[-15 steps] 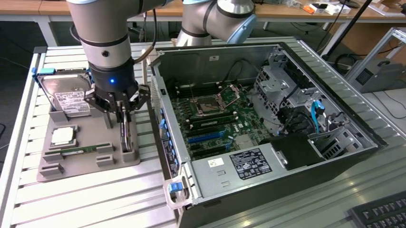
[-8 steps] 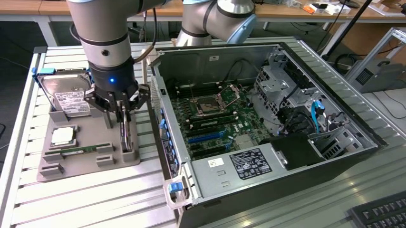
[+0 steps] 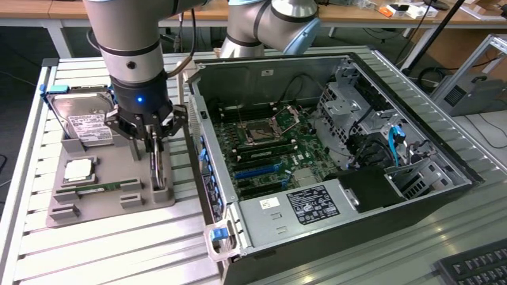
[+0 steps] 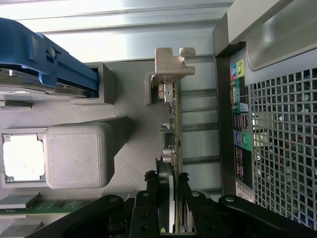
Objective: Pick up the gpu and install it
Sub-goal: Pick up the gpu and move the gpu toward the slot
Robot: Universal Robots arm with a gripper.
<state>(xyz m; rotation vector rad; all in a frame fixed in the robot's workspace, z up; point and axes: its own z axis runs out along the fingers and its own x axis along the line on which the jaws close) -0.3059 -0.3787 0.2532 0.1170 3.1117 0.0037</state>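
Observation:
The gpu (image 3: pixel 159 173) stands on edge in a slot of the grey holder tray (image 3: pixel 103 209), at the tray's side nearest the computer case. From the wrist it shows edge-on as a thin green board (image 4: pixel 172 124) with its silver end bracket (image 4: pixel 171 63) at the far end. My gripper (image 3: pixel 151 147) has come straight down onto the card. Its black fingers (image 4: pixel 157 184) press on both faces of the board, so the gripper (image 4: pixel 169 182) is shut on it. The card still rests in the holder.
The holder also carries a silver hard drive (image 3: pixel 83 119), a CPU (image 3: pixel 79 170) and a RAM stick (image 3: pixel 99 188). The open computer case (image 3: pixel 443 178) lies at the exterior view's right with its motherboard (image 3: pixel 262 148) exposed; its rear panel (image 4: pixel 277 129) is close beside the card. A keyboard (image 3: pixel 475 267) sits at the corner.

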